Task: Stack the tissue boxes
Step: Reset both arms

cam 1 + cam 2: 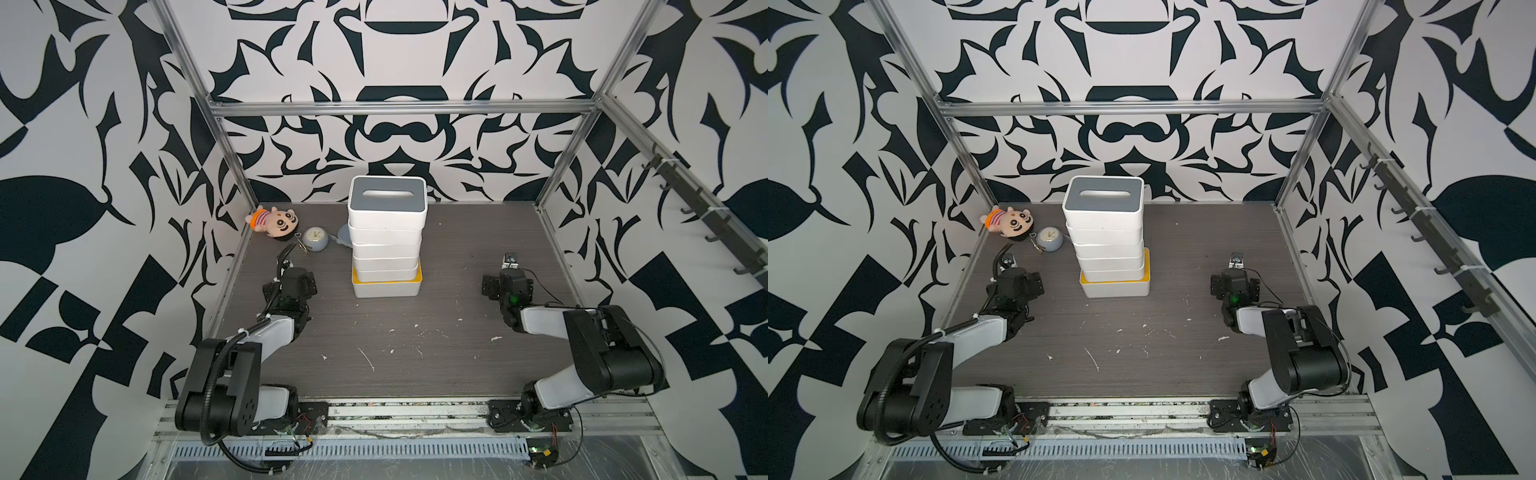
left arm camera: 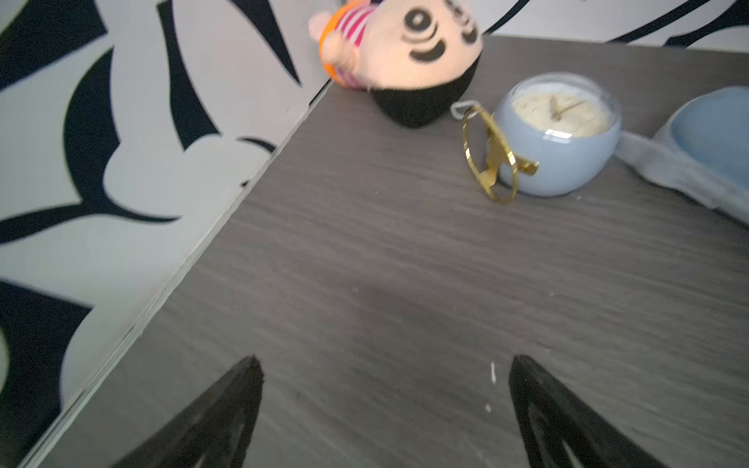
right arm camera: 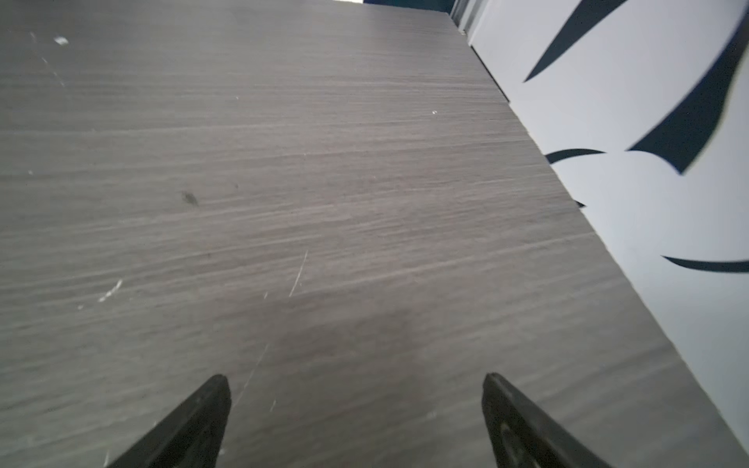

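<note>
All the boxes stand in one tower mid-bench, grey lid on top. The left gripper and right gripper are spread wide and empty, well apart from the tower. Stacking looks finished!

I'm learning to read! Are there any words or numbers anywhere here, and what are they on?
No text can be read anywhere.
round pale-blue clock: the marks on its cream dial are too blurred to read.
stack of white rounded tissue boxes: no print shows.
pink-faced plush doll: no lettering shows.
</note>
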`<state>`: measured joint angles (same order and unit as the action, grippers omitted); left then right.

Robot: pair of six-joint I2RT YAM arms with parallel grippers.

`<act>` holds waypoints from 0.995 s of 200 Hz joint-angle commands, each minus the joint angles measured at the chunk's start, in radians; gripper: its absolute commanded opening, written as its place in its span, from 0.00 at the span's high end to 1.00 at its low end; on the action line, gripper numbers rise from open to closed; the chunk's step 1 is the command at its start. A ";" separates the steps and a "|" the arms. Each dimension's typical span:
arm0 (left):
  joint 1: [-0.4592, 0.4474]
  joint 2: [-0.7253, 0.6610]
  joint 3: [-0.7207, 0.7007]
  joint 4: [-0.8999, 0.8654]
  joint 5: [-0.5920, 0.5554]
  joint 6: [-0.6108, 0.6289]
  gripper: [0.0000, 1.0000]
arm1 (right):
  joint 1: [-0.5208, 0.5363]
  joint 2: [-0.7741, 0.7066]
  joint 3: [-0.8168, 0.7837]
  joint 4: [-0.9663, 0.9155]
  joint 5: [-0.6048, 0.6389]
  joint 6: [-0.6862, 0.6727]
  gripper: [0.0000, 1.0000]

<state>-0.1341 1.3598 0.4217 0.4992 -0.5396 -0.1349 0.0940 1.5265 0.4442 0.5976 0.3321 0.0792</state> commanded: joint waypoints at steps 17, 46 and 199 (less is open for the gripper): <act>0.032 0.047 -0.130 0.441 0.159 0.146 0.01 | -0.017 0.042 -0.123 0.415 -0.197 -0.073 0.00; 0.122 0.195 -0.111 0.530 0.358 0.116 0.01 | -0.017 0.037 -0.098 0.351 -0.163 -0.056 0.00; 0.203 0.200 -0.032 0.384 0.402 0.026 0.01 | -0.016 0.037 -0.107 0.371 -0.129 -0.056 0.00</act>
<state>0.0689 1.5547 0.3748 0.8703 -0.1520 -0.1047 0.0742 1.5768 0.3389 0.9241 0.1947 0.0288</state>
